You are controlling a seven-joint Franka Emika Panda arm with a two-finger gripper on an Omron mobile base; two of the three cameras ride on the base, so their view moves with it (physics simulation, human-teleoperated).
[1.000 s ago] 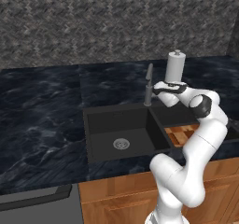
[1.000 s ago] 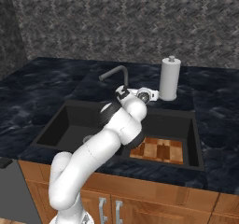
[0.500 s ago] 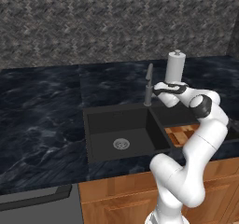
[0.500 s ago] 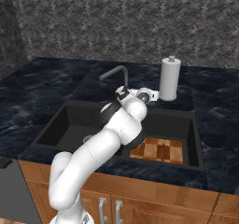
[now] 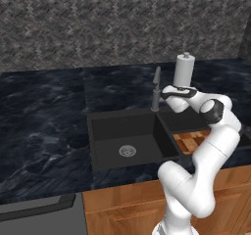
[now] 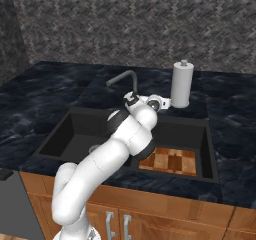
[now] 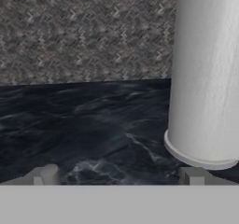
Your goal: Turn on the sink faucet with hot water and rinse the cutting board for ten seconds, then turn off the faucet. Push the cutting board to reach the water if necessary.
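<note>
Up by the back of the sink [image 5: 127, 131], the gripper [image 7: 119, 176] points across the dark countertop [image 7: 84, 120] toward the wall, its two fingertips [image 7: 44, 174] set well apart with nothing between them. A white upright cylinder [image 7: 207, 73] stands just ahead on the right of the hand view. In the base views the hand hangs just beside the faucet [image 5: 156, 88], near its stem; whether it touches the stem I cannot tell. No water is running that I can see.

That faucet looks like stiff, smooth metal, so I would guess the small lever wants a firm sideways nudge from a fingertip, not a squeeze. The cutting board [image 6: 171, 160] lies flat in the right basin, rigid wood, probably light enough to slide by a push on its edge.

Behind the hand, the forearm reaches over the basin and the elbow folds back toward the cabinet fronts [image 5: 127, 209].
</note>
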